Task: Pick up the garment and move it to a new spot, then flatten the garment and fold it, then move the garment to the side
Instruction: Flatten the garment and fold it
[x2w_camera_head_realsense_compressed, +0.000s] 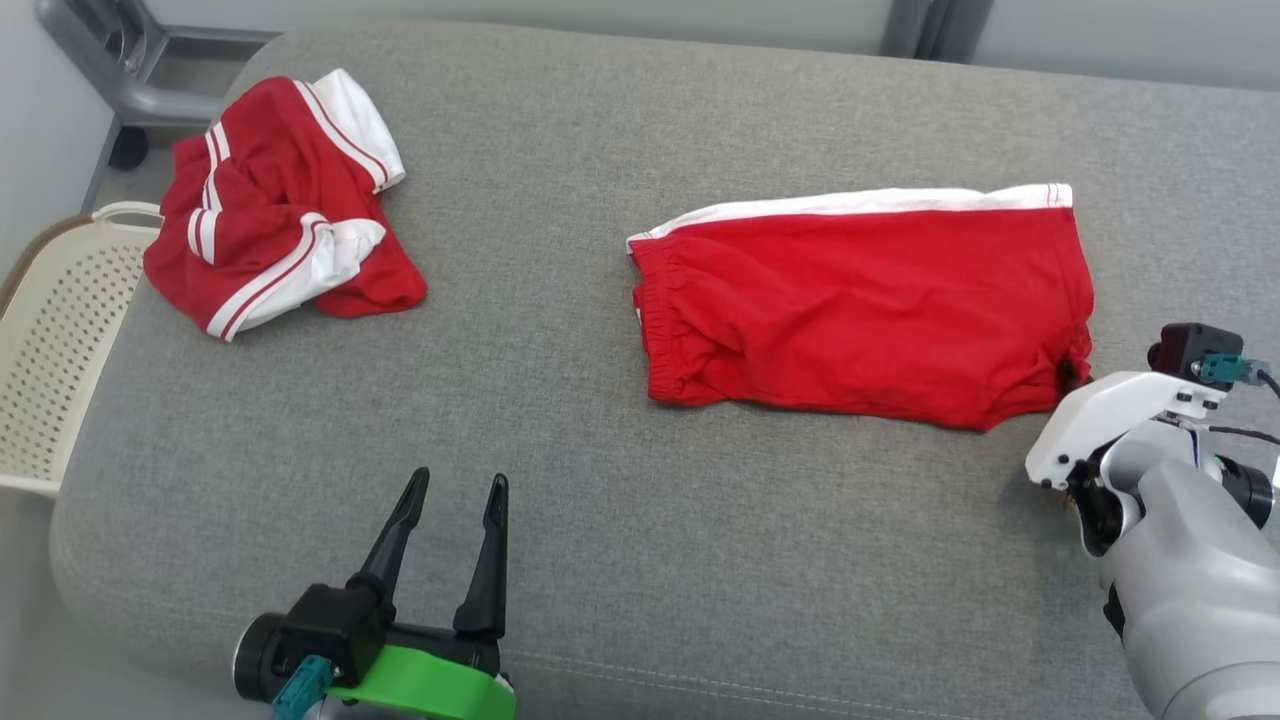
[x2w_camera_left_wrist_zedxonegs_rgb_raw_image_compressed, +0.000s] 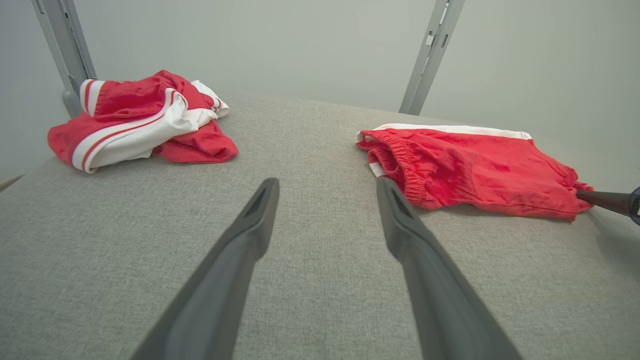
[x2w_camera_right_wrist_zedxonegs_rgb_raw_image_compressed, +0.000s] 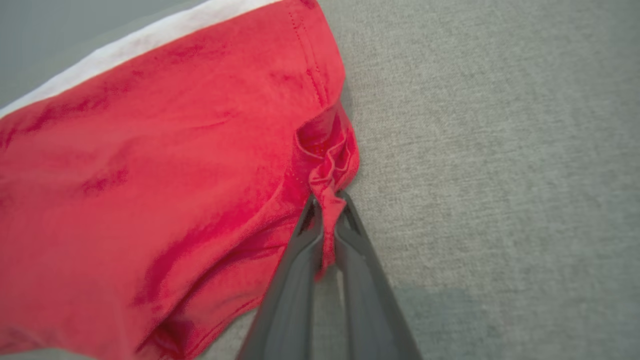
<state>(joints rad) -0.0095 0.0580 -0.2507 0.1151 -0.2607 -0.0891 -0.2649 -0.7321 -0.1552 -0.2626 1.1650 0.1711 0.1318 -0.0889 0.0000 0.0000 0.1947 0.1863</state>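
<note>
I'm hovering the left gripper (x2w_camera_head_realsense_compressed: 459, 480) over the grey cushion's (x2w_camera_head_realsense_compressed: 600, 540) near edge, fingers spread wide and holding nothing. Further in, on the cushion's right side, the right gripper (x2w_camera_right_wrist_zedxonegs_rgb_raw_image_compressed: 328, 201) is pinching a hem corner of the red shorts (x2w_camera_head_realsense_compressed: 860, 300), which are lying flat there. They're looking light and limp, so I'm favouring the hem corners. A crumpled red-and-white garment (x2w_camera_head_realsense_compressed: 280, 200) is sitting at the cushion's far left.

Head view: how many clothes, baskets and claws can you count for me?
Clothes: 2, the shorts and the crumpled pile
Basket: 1
Claws: 2, the left claw open, the right claw shut on the shorts
Total: 5
</note>
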